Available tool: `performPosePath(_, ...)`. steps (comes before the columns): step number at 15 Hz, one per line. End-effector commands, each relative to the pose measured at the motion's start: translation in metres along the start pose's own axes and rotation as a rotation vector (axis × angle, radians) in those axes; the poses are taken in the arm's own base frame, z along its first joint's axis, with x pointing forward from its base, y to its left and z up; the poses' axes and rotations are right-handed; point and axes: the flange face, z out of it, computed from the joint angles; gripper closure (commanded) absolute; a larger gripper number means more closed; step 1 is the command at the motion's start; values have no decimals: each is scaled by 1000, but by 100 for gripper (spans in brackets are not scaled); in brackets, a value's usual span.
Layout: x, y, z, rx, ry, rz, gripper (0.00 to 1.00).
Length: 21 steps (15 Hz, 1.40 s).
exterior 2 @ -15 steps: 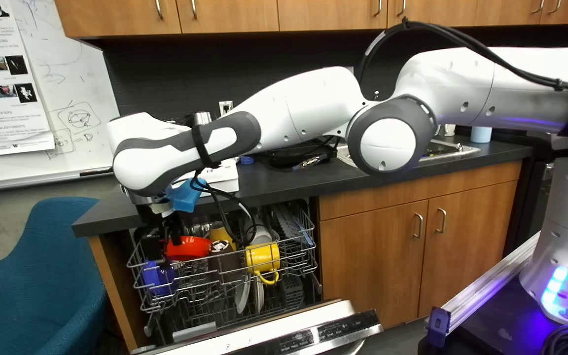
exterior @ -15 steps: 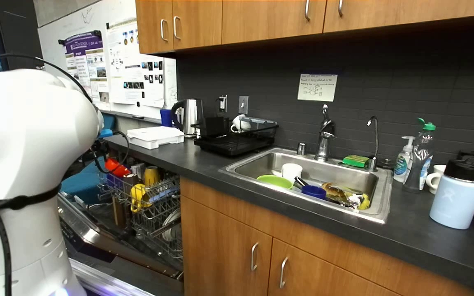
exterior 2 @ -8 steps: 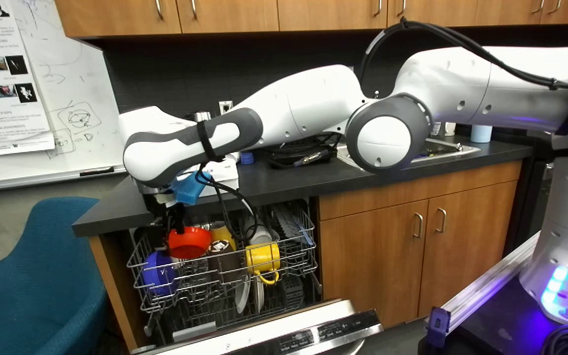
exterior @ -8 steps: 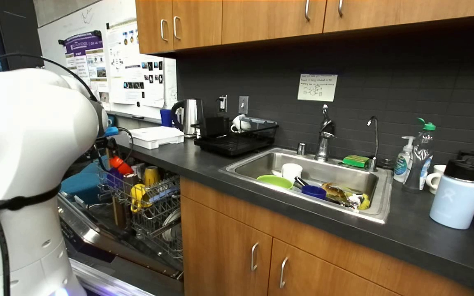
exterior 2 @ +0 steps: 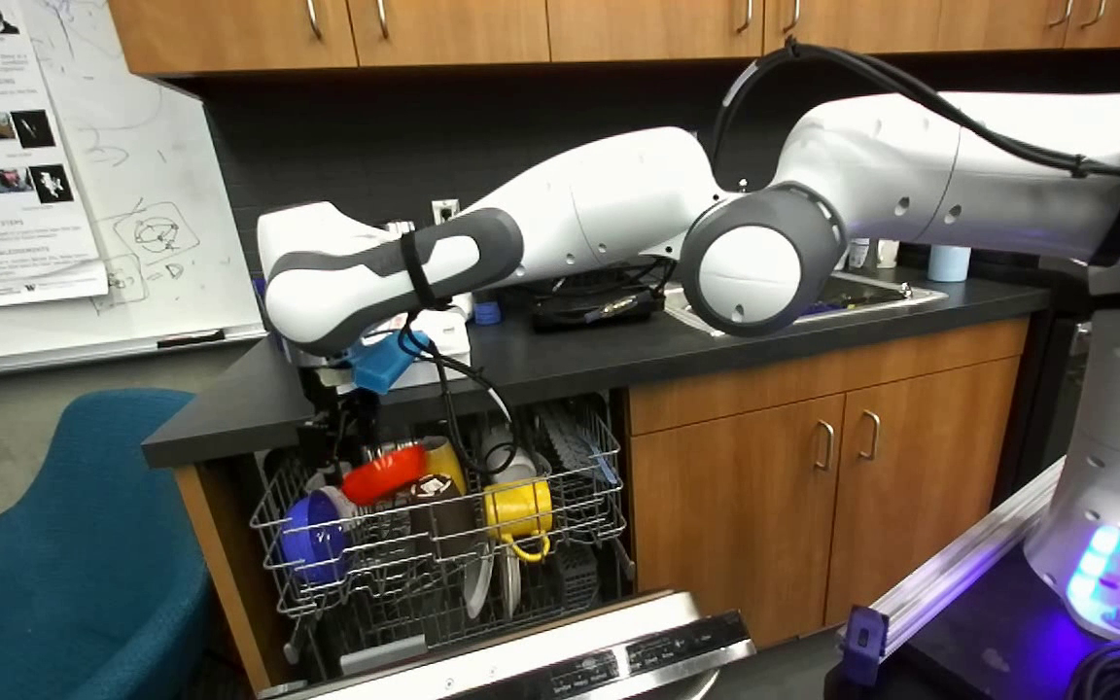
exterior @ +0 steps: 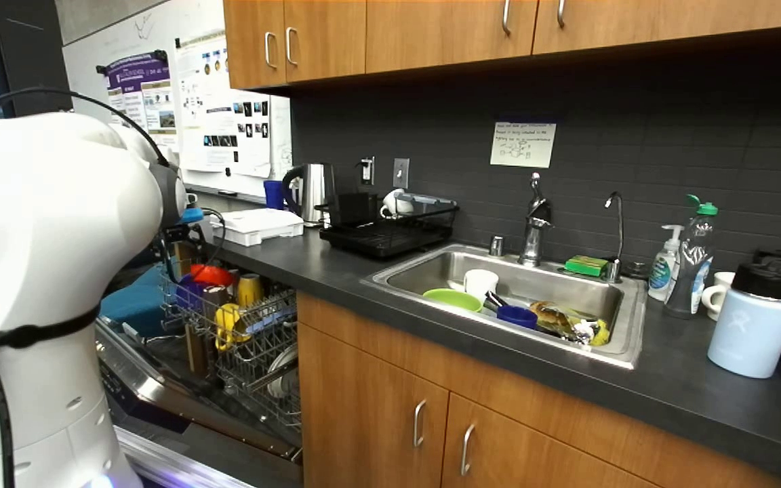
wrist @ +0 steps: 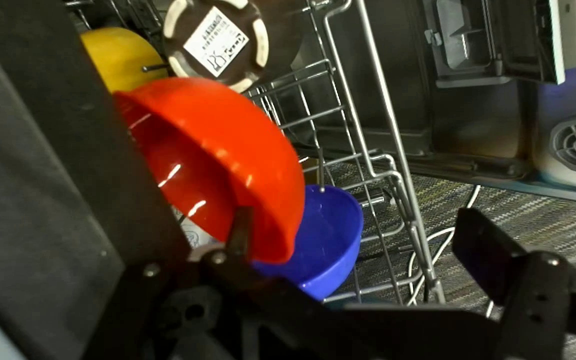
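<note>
Pincer (wrist: 355,227): jaws spread wide, pinching nothing; one jaw shows against the lip of the red bowl (wrist: 240,135) in the wrist view, though contact cannot be told; the opposite jaw stands well apart from the bowl, seen over patterned carpet (wrist: 553,225); tabletop (exterior 2: 560,360): dark, long, in both exterior views, also in the wrist view; white arm (exterior 2: 609,194): stretched across an exterior view, screening much of the sink (exterior: 631,312); dishwasher (exterior 2: 541,656): below the tabletop, door lowered; teal chair (exterior 2: 84,544): beside the tabletop's end, large in an exterior view; wire rack (wrist: 389,102): belonging to the dishwasher, seen from above in the wrist view; red bowl: in the rack, tilted, inside and outside both showing in the wrist view, a smaller shape below the pincer in an exterior view; blue bowl (wrist: 328,240): in the rack just beside the red bowl, partly covered by it in the wrist view; green bowl (exterior: 455,298): in the sink, shown in an exterior view alone; yellow mug (exterior 2: 518,510): at the rack's front edge, handle visible in both exterior views; brown cup (wrist: 243,21): upside down in the rack, near the red bowl; white cup (exterior: 480,281): in the sink, beside the green bowl; printed label (wrist: 216,41): on the brown cup's base, clear only in the wrist view.
</note>
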Motion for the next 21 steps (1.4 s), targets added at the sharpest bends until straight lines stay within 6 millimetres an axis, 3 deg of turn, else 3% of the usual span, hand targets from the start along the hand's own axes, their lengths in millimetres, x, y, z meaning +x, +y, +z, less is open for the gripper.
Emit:
performPosePath(1,2,4,-8,3,12,29,0)
performPosePath(10,3,1,-10,37,22,36,0)
performPosePath(14,3,-16,1,49,5,6,0)
performPosePath(17,-2,-24,11,-7,-46,-58,0)
performPosePath(21,-8,-30,9,-102,-139,-226,0)
